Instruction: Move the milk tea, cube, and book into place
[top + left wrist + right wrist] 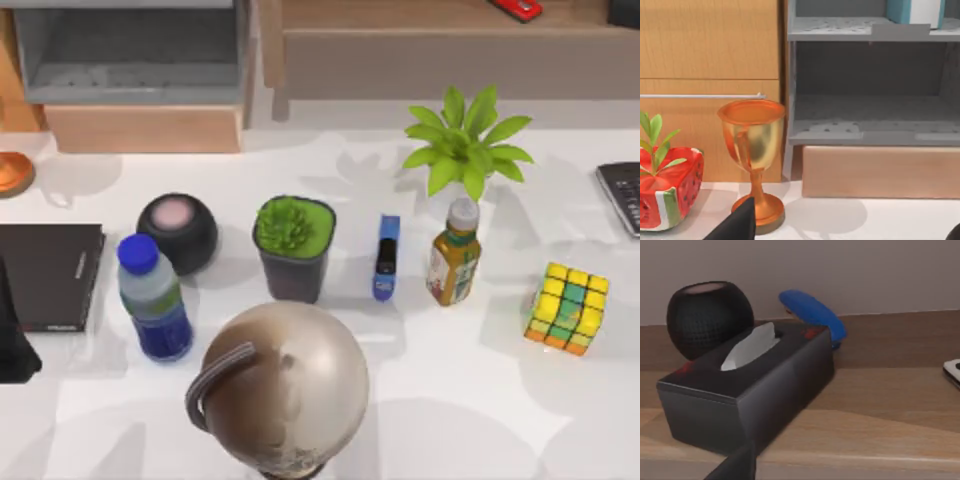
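Left gripper (735,227) sits low at the table's left edge, a dark fingertip poking into its wrist view in front of an orange goblet (754,150); whether it is released or clenched I cannot tell. Right gripper (735,465) is likewise just a dark tip in its own view, facing a black tissue box (747,390) on a wooden shelf, and its state cannot be told either.

Nothing of the task is held. The milk tea (153,297) stands upright toward the table's left side, just beside a thin black book (50,275) and in front of a round black speaker (177,232). The cube (568,308) rests near the right edge, well apart from the amber bottle (454,255). The teal book (915,11) stands on the upper grey shelf in the left wrist view.

I judge the left arm the nearer one for the milk tea, the right for the cube. A globe (285,385) crowds the front edge just beside the milk tea; the cube has open room all round.
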Robot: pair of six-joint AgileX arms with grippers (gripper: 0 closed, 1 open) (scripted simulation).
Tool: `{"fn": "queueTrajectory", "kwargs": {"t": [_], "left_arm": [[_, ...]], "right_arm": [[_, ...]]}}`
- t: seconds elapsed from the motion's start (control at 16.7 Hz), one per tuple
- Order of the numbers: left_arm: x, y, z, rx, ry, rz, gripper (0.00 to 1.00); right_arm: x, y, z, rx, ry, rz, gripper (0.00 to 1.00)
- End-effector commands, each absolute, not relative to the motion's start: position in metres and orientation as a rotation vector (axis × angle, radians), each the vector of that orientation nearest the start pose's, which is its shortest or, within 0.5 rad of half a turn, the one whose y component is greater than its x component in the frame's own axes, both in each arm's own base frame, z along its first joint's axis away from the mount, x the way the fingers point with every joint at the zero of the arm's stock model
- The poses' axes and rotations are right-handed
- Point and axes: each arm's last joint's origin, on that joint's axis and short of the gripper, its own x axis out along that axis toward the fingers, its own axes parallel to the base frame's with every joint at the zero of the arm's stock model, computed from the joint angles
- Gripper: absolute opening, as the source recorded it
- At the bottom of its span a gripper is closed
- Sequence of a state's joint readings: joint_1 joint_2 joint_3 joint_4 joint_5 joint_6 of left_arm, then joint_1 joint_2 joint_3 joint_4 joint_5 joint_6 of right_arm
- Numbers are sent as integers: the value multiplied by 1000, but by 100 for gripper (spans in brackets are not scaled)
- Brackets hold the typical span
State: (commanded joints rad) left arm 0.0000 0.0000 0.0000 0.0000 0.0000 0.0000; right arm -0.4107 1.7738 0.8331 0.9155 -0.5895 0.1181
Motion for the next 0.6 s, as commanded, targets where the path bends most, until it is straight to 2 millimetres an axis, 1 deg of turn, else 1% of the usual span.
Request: {"fn": "queueTrajectory", "kwargs": {"t": [0.18,0.3,0.42,0.6], "left_arm": [[106,-1,160,0,0,0,100],[106,-1,160,0,0,0,100],[106,-1,160,0,0,0,100],[106,-1,160,0,0,0,100]], "right_arm": [[369,-94,203,240,198,241,100],[380,-68,206,331,354,245,100],[384,-41,208,415,547,223,100],[378,0,211,498,856,141,100]]}}
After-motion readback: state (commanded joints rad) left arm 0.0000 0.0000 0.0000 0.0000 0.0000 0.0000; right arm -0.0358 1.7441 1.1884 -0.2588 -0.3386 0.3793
